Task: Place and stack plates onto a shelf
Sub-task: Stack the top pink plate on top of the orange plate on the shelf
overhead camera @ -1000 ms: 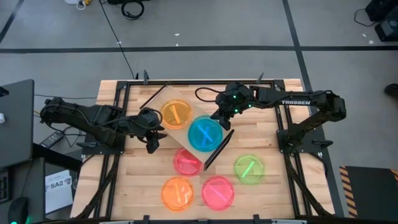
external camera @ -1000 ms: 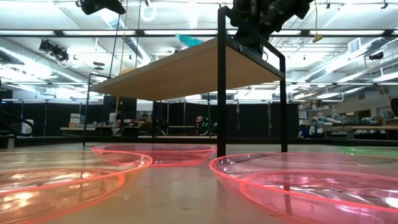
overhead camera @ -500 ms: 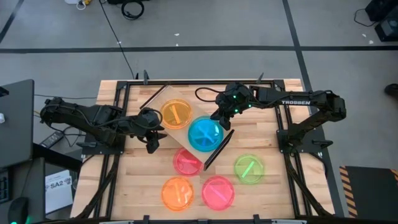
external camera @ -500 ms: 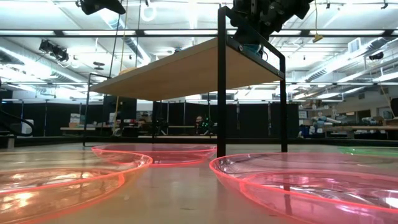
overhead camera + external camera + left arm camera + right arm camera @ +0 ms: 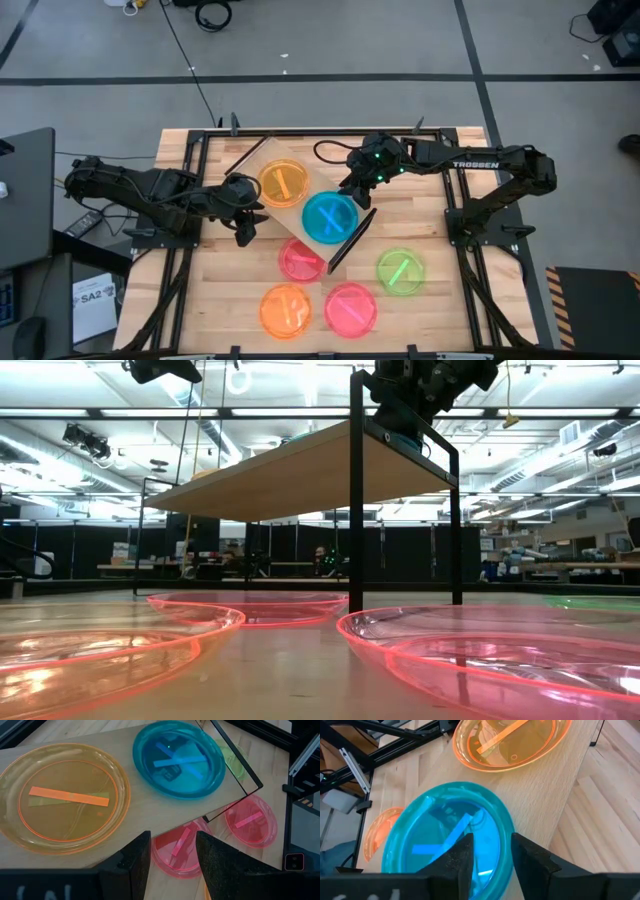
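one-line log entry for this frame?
phase: release | right gripper: open above cyan plate on shelf | left gripper: open, waiting by shelf | orange plate: on shelf

- Bright, even light from ceiling strip lamps (image 5: 300, 412).
- Soft shadows on the table (image 5: 230, 300).
- Nearest pink plates (image 5: 500, 660) glow, blurred.

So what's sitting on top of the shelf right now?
On the shelf: an orange plate and a cyan plate, side by side. The cyan one shows crossed bars, perhaps a stack; how many is hidden.
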`<state>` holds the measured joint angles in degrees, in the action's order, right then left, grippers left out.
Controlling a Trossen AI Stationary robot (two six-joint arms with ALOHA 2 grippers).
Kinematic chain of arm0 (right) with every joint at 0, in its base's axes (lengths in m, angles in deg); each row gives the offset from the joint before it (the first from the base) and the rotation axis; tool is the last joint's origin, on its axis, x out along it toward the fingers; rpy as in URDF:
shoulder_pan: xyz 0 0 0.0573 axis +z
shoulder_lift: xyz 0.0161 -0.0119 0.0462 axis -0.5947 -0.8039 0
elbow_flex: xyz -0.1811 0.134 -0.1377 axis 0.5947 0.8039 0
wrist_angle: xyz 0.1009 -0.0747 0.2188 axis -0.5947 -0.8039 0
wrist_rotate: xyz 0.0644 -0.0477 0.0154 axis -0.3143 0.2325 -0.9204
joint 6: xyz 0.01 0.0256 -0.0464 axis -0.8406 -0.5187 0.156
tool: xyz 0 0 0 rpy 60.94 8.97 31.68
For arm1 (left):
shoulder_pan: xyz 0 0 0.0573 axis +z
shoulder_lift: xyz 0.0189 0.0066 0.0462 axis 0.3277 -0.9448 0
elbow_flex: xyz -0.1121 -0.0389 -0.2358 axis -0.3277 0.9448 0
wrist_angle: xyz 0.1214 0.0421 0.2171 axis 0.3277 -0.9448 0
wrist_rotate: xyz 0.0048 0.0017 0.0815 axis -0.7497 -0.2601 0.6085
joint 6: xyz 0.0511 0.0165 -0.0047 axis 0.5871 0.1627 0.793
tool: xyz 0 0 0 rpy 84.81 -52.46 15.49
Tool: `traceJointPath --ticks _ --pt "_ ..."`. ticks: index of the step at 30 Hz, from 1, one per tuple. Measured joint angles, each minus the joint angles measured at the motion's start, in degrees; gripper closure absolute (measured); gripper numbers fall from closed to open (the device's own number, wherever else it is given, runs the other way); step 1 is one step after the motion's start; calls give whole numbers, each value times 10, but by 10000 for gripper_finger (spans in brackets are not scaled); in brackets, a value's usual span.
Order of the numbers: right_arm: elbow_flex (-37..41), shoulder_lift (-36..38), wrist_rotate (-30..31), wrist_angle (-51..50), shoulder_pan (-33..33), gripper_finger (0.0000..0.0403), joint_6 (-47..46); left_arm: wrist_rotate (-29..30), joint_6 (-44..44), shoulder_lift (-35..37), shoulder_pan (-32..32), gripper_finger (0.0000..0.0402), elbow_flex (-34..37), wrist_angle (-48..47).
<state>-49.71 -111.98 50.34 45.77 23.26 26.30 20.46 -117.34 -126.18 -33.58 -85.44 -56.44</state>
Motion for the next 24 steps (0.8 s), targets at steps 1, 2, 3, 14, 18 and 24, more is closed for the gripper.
traceJointPath --ticks 1,2,3,14,18,24 --pt "0 0 0 0 0 261 0 0 0 0 0 237 0 0" --pt "0 0 0 0 0 258 0 0 0 0 0 237 0 0" --pt "0 0 0 0 0 255 0 0 0 0 0 237 0 0" --pt "0 0 0 0 0 253 0 0 0 0 0 237 0 0" --pt "0 0 0 -1 0 253 0 0 0 0 0 237 0 0" --pt "0 25 0 -41 1 253 0 -6 -29 -2 -12 237 0 0"
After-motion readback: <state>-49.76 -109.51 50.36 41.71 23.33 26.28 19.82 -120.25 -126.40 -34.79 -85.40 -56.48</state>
